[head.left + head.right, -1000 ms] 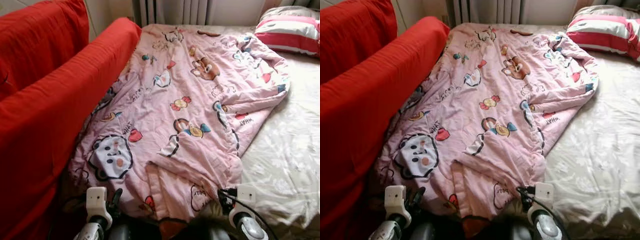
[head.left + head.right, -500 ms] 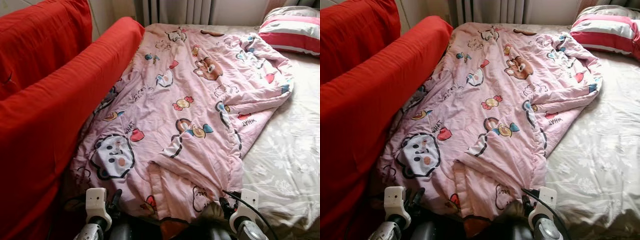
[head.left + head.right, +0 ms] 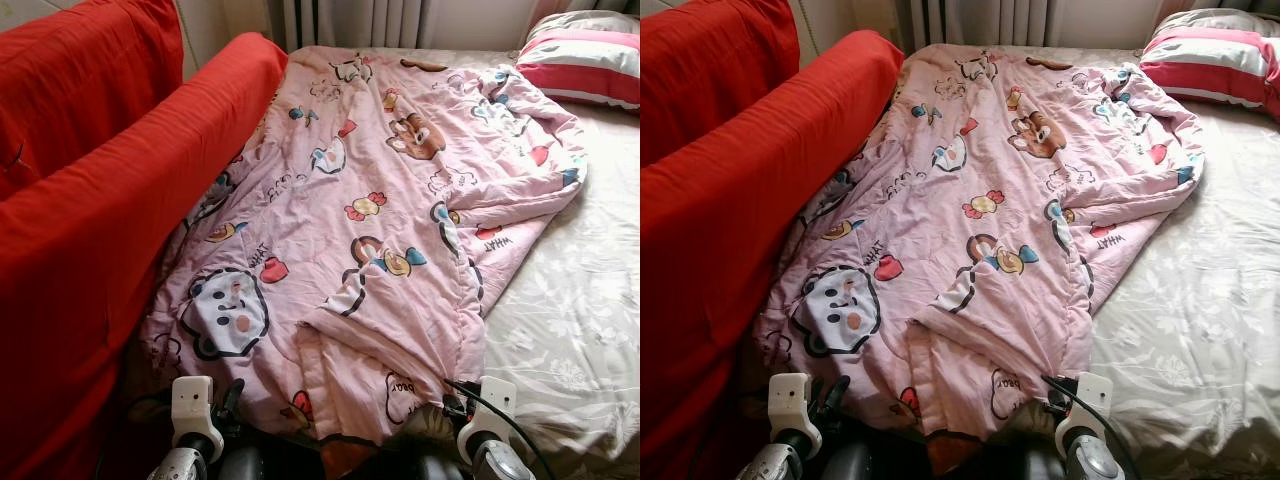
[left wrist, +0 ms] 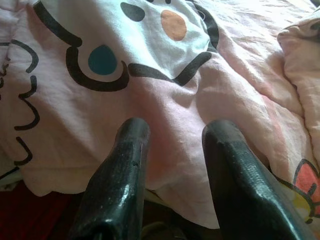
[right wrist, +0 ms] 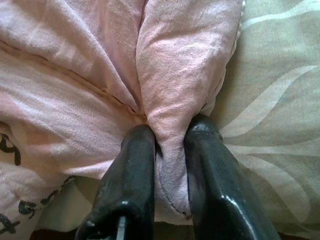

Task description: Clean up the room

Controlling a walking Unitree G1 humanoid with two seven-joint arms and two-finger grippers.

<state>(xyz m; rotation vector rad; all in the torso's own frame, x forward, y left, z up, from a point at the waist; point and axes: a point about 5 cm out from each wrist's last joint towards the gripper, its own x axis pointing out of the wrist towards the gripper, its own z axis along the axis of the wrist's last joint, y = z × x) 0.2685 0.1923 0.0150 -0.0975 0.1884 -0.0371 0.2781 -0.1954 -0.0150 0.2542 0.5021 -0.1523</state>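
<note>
A pink quilt (image 3: 380, 210) printed with cartoon animals, candies and hearts lies crumpled along the bed, its near end folded over itself. My right gripper (image 5: 170, 131) is shut on a thick fold of the quilt's near right edge, and the cloth bulges out between the two black fingers (image 5: 131, 165). At the quilt's near left corner my left gripper (image 4: 175, 131) is open, fingers resting on the cloth just below the white cartoon face (image 3: 228, 312). Both wrists (image 3: 192, 402) show at the bottom of the head views.
A red sofa (image 3: 90, 200) presses against the bed's left side. The beige patterned sheet (image 3: 580, 320) lies bare on the right half. A red and white striped pillow (image 3: 590, 65) sits at the far right corner. Curtains (image 3: 350, 20) hang behind the bed.
The right gripper has sunk slightly toward the bottom of the view with the quilt edge in it. The whole picture has shifted a little, so the camera moved.
</note>
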